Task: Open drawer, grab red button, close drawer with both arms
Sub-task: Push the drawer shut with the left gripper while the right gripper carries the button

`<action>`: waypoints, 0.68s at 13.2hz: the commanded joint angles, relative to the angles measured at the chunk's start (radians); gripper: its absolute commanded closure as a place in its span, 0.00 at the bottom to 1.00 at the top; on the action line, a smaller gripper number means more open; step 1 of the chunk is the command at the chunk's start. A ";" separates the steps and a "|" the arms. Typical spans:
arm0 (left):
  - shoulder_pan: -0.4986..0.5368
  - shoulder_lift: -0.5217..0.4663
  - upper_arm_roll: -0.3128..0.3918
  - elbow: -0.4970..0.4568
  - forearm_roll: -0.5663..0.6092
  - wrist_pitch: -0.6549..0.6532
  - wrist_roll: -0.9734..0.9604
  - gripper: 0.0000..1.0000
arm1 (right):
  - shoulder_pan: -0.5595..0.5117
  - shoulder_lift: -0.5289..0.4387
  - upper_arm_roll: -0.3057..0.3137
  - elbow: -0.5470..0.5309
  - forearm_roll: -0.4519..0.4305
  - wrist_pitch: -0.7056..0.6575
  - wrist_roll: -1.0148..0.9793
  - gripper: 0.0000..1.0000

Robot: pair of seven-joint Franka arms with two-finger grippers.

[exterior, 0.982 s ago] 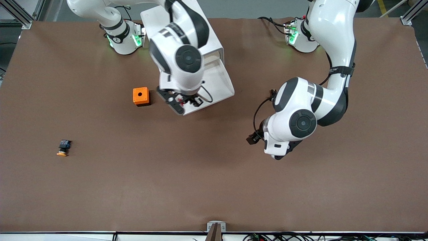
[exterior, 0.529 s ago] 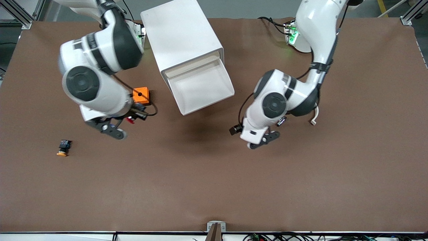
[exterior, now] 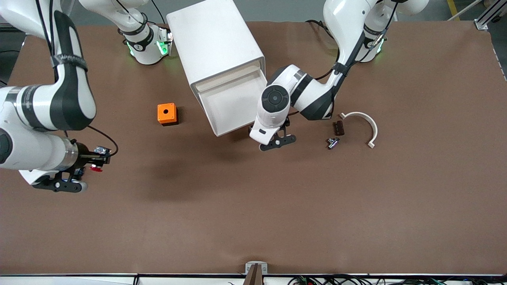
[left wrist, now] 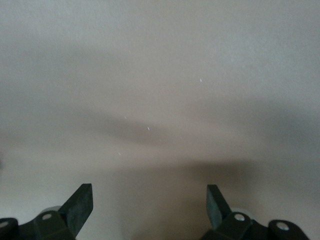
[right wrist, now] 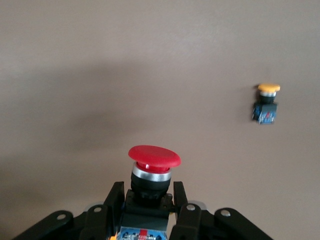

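The right gripper [right wrist: 147, 210] hangs over the surface [exterior: 253, 221], fingers clamped on the button [right wrist: 152, 172], its body mostly hidden between them. The left gripper [left wrist: 149, 207], fingers spread wide and empty, is at the open drawer [exterior: 233, 107]; its wrist view shows only bare table top.

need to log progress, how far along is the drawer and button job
Done: the drawer stands open, and the right gripper is shut on the red button, over the table's right-arm end near the yellow-capped button. In hand: the left gripper, fingers apart, sits at the drawer's front. Left: pushing the drawer shut.
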 commanded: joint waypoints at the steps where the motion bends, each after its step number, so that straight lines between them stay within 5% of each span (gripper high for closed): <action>1: -0.009 -0.031 -0.032 -0.026 0.019 0.002 -0.046 0.00 | -0.050 -0.018 0.021 -0.132 -0.015 0.155 -0.072 0.84; 9: -0.025 -0.039 -0.134 -0.044 0.018 -0.008 -0.109 0.00 | -0.159 0.142 0.021 -0.222 -0.015 0.499 -0.288 0.84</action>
